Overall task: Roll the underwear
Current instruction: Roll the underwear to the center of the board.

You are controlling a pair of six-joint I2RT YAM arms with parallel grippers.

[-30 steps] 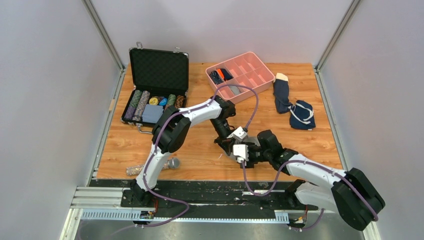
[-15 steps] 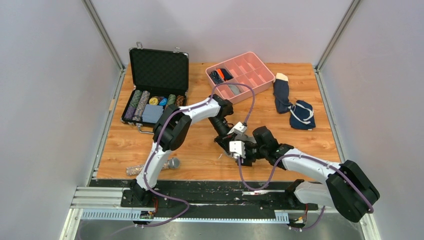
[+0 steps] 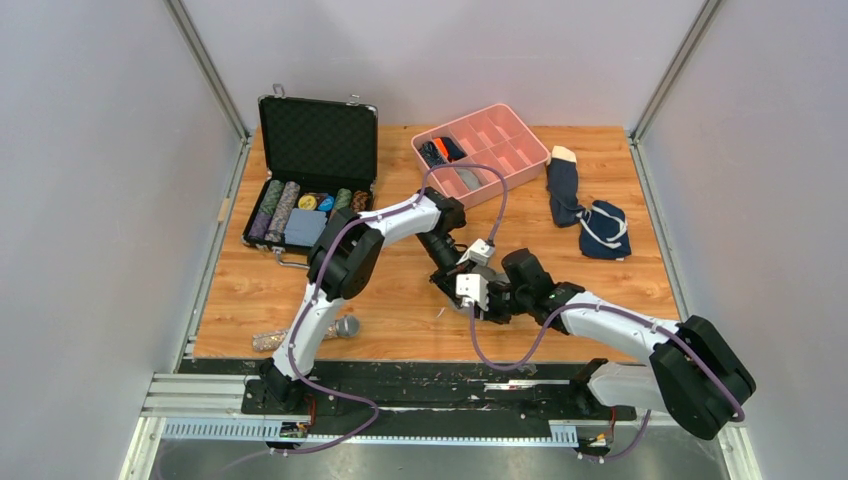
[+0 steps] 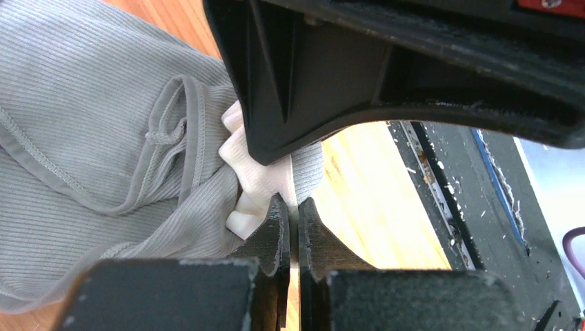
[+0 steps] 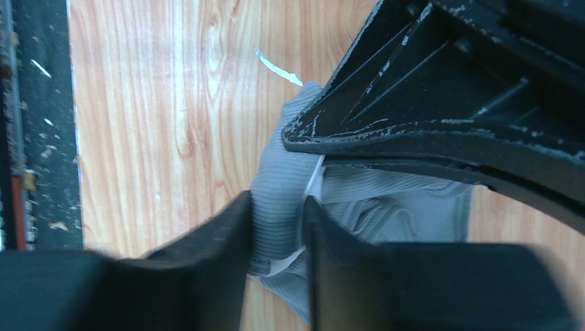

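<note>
- The underwear [image 4: 83, 124] is light, thin ribbed gray cloth with a cream band. It is limp, so I expect it to sag and unroll wherever it isn't pinned. It should not slip much, and there is nothing in it to break.
- It lies bunched on the worktop [image 5: 152, 124] near the front edge, right under both wrists. In the overhead view the arms hide it almost completely.
- My judgement on where to hold it: the band and the stitched hems are the firmest parts. I'd pinch there or on a doubled fold, since a single layer would just stretch.
- The left end effector [image 4: 293, 207] is clenched, its tips meeting at the cream band where the gray cloth folds over it. It looks like a pinch on that edge.
- The right end effector [image 5: 277, 207] has a bunched fold between its fingers, with the cloth filling the gap on both sides, so I read it as grasping the underwear.
- Against the earlier overhead frames, the right gripper has shifted only slightly, and its wrist still sits close to the left wrist. Its jaws have narrowed onto the cloth. The left arm has barely shifted.
- Further out nothing has moved: the pink tray [image 3: 545, 155], the navy garment [image 3: 604, 230], the sock [image 3: 562, 190] and the open case [image 3: 318, 140].
</note>
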